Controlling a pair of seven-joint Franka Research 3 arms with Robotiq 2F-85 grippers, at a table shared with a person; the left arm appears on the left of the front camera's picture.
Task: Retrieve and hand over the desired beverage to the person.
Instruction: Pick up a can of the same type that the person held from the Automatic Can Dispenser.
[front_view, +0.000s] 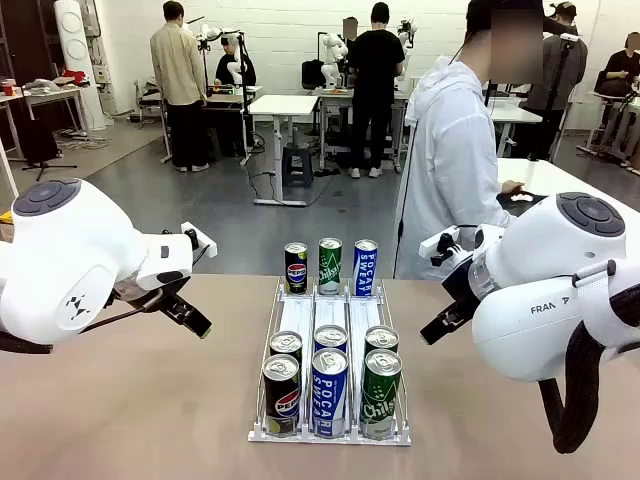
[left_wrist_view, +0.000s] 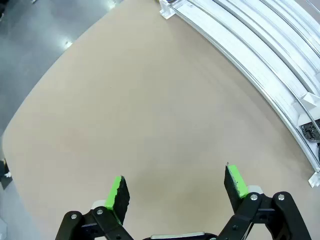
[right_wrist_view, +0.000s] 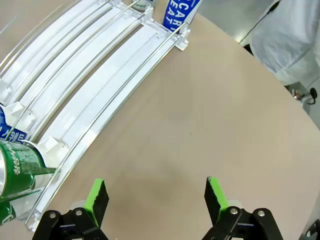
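White plastic three-lane can rack (front_view: 298, 315) sits mid tan table (front_view: 130, 400). Far end of the rack holds a row of three: black Pepsi can (front_view: 296, 268), green Chilsung can (front_view: 330, 265), blue Pocari Sweat can (front_view: 365, 267). Near end has six more cans in two rows, front ones Pepsi, Pocari Sweat, Chilsung from left to right. All cans stand upright in the rack. Left gripper (left_wrist_view: 175, 179) is left of the rack, over bare table, jaws spread wide, green pads (left_wrist_view: 116, 192) empty. Right gripper (right_wrist_view: 155, 185) is right of the rack, over bare table, also wide and empty. Person in white hooded jacket (front_view: 450, 170) stands beyond the rack's far right corner, turned side-on.
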